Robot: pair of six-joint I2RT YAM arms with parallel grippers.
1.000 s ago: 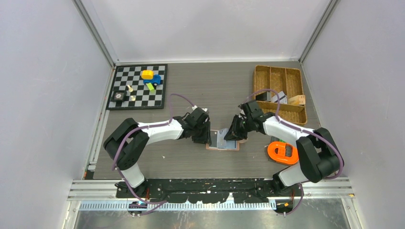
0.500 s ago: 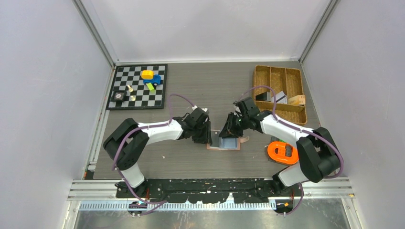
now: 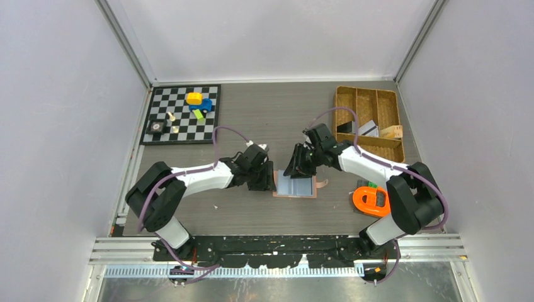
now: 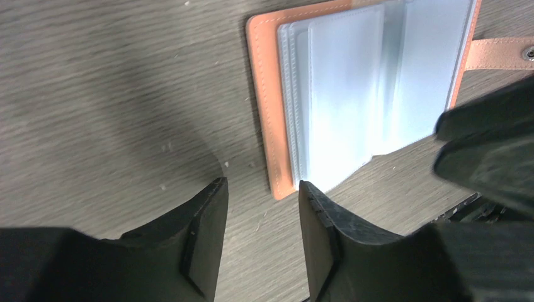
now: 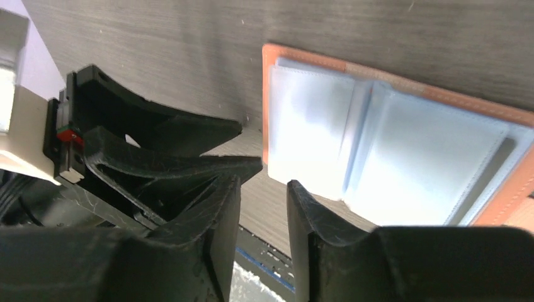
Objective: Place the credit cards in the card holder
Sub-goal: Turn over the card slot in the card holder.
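The card holder lies open and flat on the table, salmon-pink with clear inner sleeves and a snap strap at its right. My left gripper sits just off its left edge, jaws open and empty. Above the holder's far-left corner, my right gripper also stands open with nothing between its fingers. A pale credit card and a dark one lie in the wicker tray. In the right wrist view the holder lies next to the left gripper's fingers.
The wicker tray stands at the back right with a small tan box in it. An orange tape-dispenser-like object lies near the right arm's base. A chessboard with small toys is at the back left.
The right gripper has pulled back from the holder toward the far left and opened. The left gripper has shifted slightly left and opened wider. The holder now lies mostly uncovered.
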